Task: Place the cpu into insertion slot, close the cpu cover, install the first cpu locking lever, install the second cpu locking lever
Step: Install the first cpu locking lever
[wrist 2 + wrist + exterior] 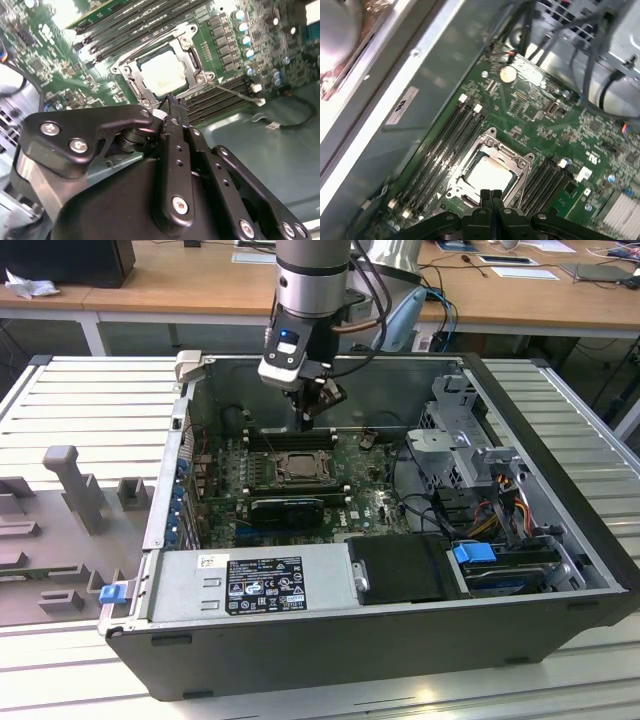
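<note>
My gripper (306, 424) hangs inside the open computer case, a little above the far edge of the insertion slot (296, 468), with its fingers pressed together on nothing. Both wrist views show the fingertips (490, 194) (173, 103) over the socket's edge. The cpu (488, 175) (164, 74) lies flat in the socket, its pale metal top showing through the window of the cpu cover (521, 166) (192, 56), which lies down over it. A thin metal lever (235, 93) runs out sideways from one socket corner.
Long black memory slots (445, 145) flank the socket. A black expansion card (286, 508) sits nearer the front, with the power supply (250, 585) beyond it. A drive cage (470, 440) and cables (505, 502) fill the exterior view's right. The case walls (330, 370) surround everything.
</note>
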Robot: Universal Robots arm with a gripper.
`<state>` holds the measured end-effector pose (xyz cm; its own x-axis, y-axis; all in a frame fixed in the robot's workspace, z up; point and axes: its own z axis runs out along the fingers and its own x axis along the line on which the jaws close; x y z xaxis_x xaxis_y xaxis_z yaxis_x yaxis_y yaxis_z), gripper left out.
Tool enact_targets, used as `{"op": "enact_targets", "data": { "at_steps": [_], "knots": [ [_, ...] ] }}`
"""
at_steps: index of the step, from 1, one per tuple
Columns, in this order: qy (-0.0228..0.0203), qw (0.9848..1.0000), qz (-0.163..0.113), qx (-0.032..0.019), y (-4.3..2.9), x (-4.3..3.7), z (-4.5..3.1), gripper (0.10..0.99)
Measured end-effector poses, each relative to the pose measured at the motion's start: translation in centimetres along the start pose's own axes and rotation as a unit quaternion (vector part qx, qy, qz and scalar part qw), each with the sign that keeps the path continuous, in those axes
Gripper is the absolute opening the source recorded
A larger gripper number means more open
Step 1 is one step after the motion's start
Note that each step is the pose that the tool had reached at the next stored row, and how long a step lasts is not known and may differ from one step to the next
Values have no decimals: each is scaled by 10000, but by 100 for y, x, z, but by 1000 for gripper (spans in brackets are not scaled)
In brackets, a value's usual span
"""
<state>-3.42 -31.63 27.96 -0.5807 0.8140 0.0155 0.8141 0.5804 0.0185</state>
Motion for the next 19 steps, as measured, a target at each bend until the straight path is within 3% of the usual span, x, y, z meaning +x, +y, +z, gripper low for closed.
{"op": "enact_targets", "data": {
  "at_steps": [5,9,14,19],
  "knots": [
    [8,9989,-462,8,0,0,0,106],
    [16,9962,-875,14,0,0,0,106],
    [26,9904,-1379,22,0,0,0,106],
    [34,9831,-1832,28,0,0,0,106]
  ]
}}
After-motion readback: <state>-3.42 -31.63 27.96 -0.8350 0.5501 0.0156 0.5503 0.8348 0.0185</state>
